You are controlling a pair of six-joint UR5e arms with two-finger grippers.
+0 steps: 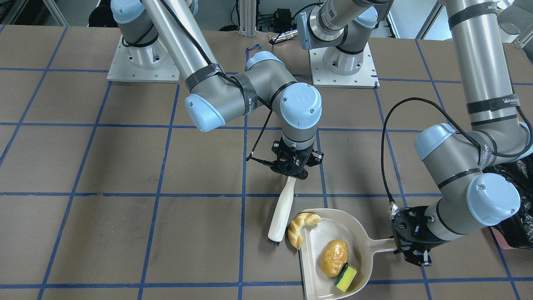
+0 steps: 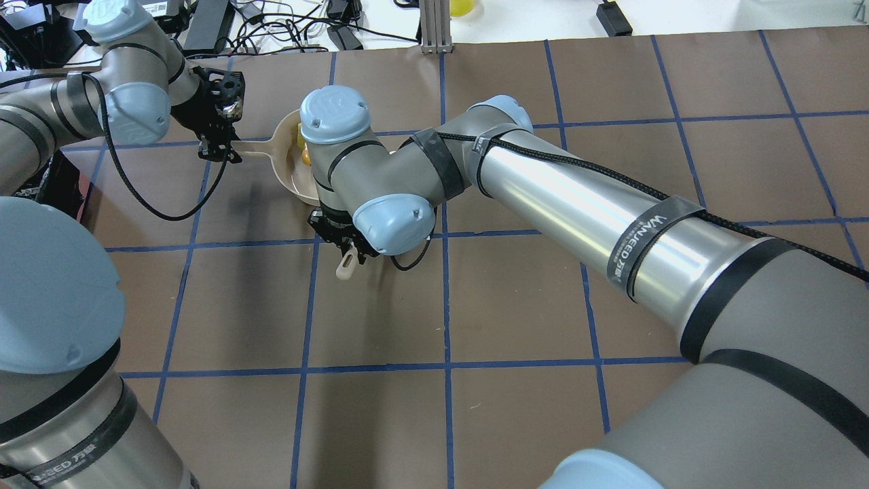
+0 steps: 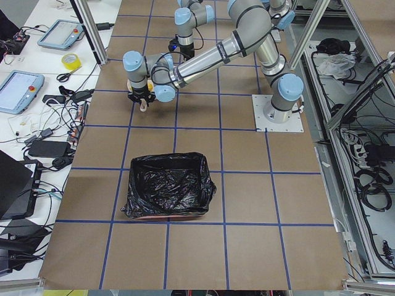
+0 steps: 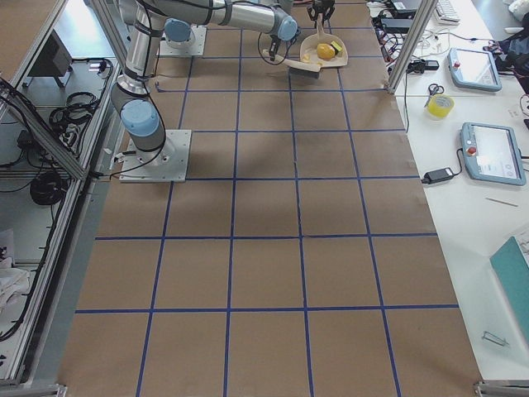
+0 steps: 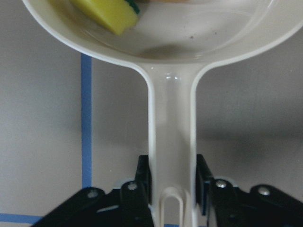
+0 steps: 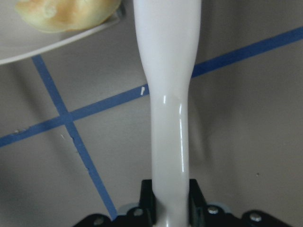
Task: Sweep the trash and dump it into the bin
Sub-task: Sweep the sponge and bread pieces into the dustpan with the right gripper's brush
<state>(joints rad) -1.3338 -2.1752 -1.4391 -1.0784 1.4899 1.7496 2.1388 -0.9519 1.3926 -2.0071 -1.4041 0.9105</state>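
The beige dustpan (image 1: 354,233) lies on the table. The golden-brown potato-like lump (image 1: 334,257) and the yellow sponge with green backing (image 1: 346,278) lie inside it. The tan croissant (image 1: 302,229) rests across the pan's open lip. My left gripper (image 1: 399,245) is shut on the dustpan handle (image 5: 173,132). My right gripper (image 1: 293,175) is shut on the handle of a white brush (image 1: 281,212), whose bristles sit just beside the croissant. The bin (image 3: 166,192), pink and lined with a black bag, stands on my left side, apart from the pan.
The bin's black bag (image 1: 514,200) shows right behind my left wrist. Both arm bases (image 1: 341,66) stand at the table's back. The brown table has a blue tape grid (image 1: 158,195). Tablets and cables lie on a side bench (image 3: 37,92).
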